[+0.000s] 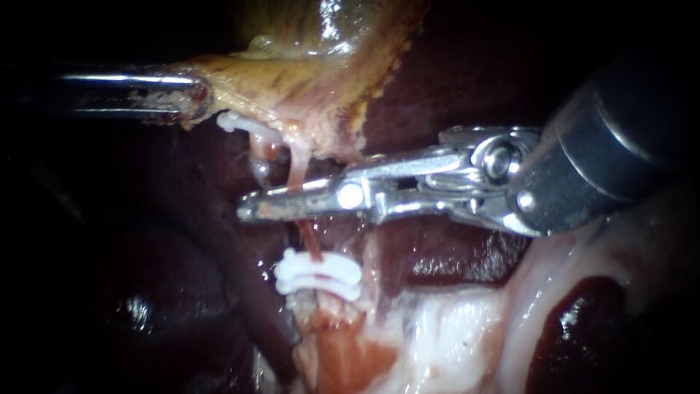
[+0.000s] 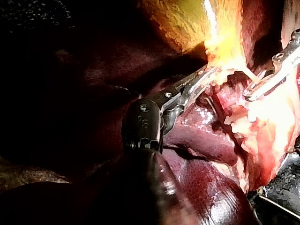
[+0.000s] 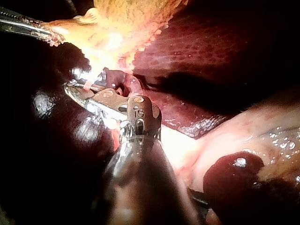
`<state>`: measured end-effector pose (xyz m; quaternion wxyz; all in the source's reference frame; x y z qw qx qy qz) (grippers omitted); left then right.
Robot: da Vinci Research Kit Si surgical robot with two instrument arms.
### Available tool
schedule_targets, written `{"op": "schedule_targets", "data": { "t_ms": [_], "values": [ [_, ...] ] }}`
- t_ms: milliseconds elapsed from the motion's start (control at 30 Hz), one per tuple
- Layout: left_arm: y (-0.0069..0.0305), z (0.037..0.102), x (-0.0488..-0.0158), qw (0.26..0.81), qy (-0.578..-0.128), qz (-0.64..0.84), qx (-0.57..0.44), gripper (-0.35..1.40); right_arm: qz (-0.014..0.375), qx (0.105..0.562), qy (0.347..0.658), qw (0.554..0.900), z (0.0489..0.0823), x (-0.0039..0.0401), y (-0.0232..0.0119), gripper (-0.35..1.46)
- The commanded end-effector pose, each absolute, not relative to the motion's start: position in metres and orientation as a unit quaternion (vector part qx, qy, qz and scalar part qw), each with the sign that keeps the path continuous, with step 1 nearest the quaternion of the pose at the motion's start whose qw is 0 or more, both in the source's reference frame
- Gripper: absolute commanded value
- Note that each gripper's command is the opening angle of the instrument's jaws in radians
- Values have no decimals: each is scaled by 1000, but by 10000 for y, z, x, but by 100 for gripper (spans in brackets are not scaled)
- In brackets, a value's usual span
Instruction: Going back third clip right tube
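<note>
Right tube runs from the gallbladder down to two stacked white clips; a top clip sits just beside the tube, by the gallbladder. My right instr lies across the tube between them; can't tell if it's open or closed. Left instr is clamped on the gallbladder edge. I'd back the right instr straight out along its shaft, slowly, w/o snagging tube or clips.

The right instrument is shiny silver metal, thin at the tip, with red smears on it. It has a small round screw and a bigger round pin. Its shaft is fat and dark grey. The left instrument has two thin silver bars.
</note>
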<state>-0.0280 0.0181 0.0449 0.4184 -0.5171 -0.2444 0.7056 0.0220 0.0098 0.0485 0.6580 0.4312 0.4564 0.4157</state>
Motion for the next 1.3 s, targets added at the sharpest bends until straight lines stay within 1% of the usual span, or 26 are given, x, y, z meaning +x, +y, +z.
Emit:
{"op": "schedule_targets", "data": {
  "t_ms": [33, 67, 133, 167, 200, 400, 567, 633, 767, 900, 1067, 1133, 1300],
  "values": [
    [181, 449, -280, 418, -244, 706, -517, -35, 416, 431, 459, 656, 487, 221, 98, -34],
    [181, 449, -280, 418, -244, 706, -517, -35, 416, 432, 464, 652, 489, 222, 97, -11],
    [181, 448, -280, 418, -244, 706, -517, -35, 413, 429, 472, 650, 493, 225, 97, 24],
    [181, 448, -280, 418, -244, 706, -517, -35, 413, 428, 472, 650, 496, 228, 98, 38],
    [181, 448, -280, 418, -244, 706, -517, -35, 414, 428, 473, 650, 498, 229, 98, 42],
    [180, 448, -280, 418, -244, 706, -517, -35, 398, 412, 484, 662, 523, 230, 97, 45],
    [180, 448, -280, 419, -244, 706, -517, -35, 368, 387, 500, 682, 551, 226, 96, 46],
    [180, 448, -280, 419, -244, 706, -517, -35, 345, 365, 507, 701, 562, 224, 99, 48],
    [179, 449, -280, 418, -244, 706, -517, -35, 312, 326, 509, 733, 575, 216, 105, 49],
    [178, 449, -280, 418, -243, 706, -517, -35, 286, 307, 521, 743, 576, 209, 106, 50],
    [178, 448, -280, 418, -243, 706, -517, -35, 248, 288, 535, 755, 567, 194, 99, 50],
    [178, 448, -280, 418, -244, 706, -517, -35, 216, 272, 546, 762, 560, 179, 92, 50],
    [178, 448, -280, 418, -244, 706, -517, -35, 167, 253, 561, 770, 545, 138, 79, 50]
  ]
}}
